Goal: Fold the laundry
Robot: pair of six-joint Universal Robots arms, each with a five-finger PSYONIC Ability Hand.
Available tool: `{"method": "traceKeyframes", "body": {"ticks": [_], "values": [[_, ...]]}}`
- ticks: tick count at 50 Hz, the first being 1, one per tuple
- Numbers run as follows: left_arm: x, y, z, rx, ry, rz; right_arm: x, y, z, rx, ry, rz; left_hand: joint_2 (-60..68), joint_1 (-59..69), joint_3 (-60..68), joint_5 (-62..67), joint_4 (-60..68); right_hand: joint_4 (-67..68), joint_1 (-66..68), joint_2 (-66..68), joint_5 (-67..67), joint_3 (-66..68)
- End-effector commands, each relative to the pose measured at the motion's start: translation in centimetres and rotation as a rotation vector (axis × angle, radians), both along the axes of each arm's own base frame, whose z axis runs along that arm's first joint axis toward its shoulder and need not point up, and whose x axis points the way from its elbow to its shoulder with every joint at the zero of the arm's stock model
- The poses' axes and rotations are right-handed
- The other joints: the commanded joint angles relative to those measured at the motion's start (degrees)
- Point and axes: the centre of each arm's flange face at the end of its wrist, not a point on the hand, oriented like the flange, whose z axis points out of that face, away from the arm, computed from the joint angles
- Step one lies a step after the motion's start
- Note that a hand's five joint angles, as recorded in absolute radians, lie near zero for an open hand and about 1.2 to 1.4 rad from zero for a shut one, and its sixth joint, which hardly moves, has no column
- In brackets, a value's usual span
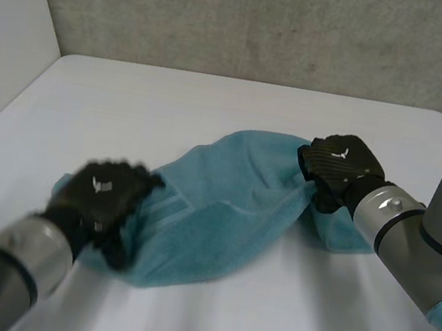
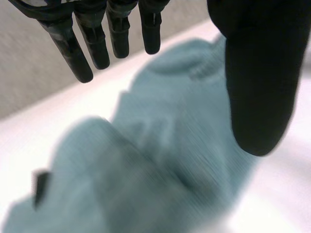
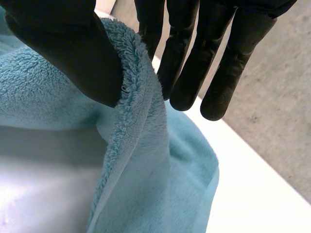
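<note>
Towel [image 1: 221, 216]: teal terry, looped pile, stitched hem, lying bunched on the white table [image 1: 214, 105], running from 7 to 2 o'clock. Left hand [image 1: 101, 196] is over the 7 o'clock end, fingers [image 2: 80, 53] straight and spread, thumb [image 2: 260, 87] apart. Right hand [image 1: 342, 164] is at the 2 o'clock end, thumb [image 3: 73, 53] and straight fingers [image 3: 187, 73] pinching the hem. Each hand's back carries a white emblem, unreadable.

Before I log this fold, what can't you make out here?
Head view: the left hand is blurred and covers one end of the towel.
Head view: the right hand hides the towel's edge under it.
Left wrist view: a dark bit at the towel's edge is too blurred to name.
</note>
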Motion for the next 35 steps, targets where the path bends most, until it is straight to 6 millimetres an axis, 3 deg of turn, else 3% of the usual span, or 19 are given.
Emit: {"method": "traceKeyframes", "body": {"ticks": [1,5,7,8,10,15,25,29,31,35], "values": [[-1.5,-5.9,3.4,-0.206,0.119,0.052,-0.2,0.9,1.8,-0.079,-0.041,0.017,1.1,1.0,1.2,1.3,1.2,11.7,24.1,12.7,13.2,12.3],[-2.7,-7.8,2.8,-0.221,0.129,0.046,-0.3,1.3,2.6,-0.121,-0.061,0.029,2.1,2.0,2.2,2.4,2.2,11.7,24.1,12.7,13.2,12.3],[-4.1,-9.3,1.1,-0.182,0.115,0.016,-0.4,1.7,3.4,-0.172,-0.085,0.038,5.8,5.7,5.9,6.0,5.9,11.7,24.1,12.7,13.2,12.3],[-4.1,-9.3,1.1,-0.182,0.115,0.016,-0.4,1.7,3.5,-0.173,-0.085,0.038,5.8,5.7,5.9,6.1,5.9,11.7,24.1,12.7,13.2,12.3],[-5.6,-9.9,-0.9,-0.114,0.094,-0.044,-0.5,2.1,4.3,-0.22,-0.105,0.043,8.2,8.1,8.2,8.4,8.3,11.7,24.1,12.7,13.2,12.3],[-7.4,-10.3,-3.6,0.002,0.09,-0.17,-0.5,3.0,5.9,-0.289,-0.143,0.07,8.9,8.8,8.9,9.1,9.0,11.7,24.1,12.7,13.2,12.3],[-10.1,-9.4,-5.7,0.281,0.268,-0.421,0.0,4.9,8.8,-0.379,-0.185,0.129,6.2,6.0,6.2,6.4,6.3,11.7,24.1,12.7,13.2,12.3],[-10.2,-9.5,-6.1,0.3,0.27,-0.419,0.0,4.5,8.9,-0.387,-0.18,0.121,21.6,21.5,21.7,21.9,21.8,11.7,24.1,12.7,13.2,12.3],[-9.9,-10.2,-6.0,0.283,0.267,-0.371,0.0,4.3,8.8,-0.388,-0.173,0.115,59.3,59.2,59.4,59.5,59.4,11.7,24.1,12.7,13.2,12.3],[-9.1,-11.1,-6.0,0.235,0.236,-0.256,0.2,3.1,7.5,-0.358,-0.141,0.101,64.5,64.4,64.6,64.7,64.6,11.7,24.1,12.7,13.2,12.3]]}}
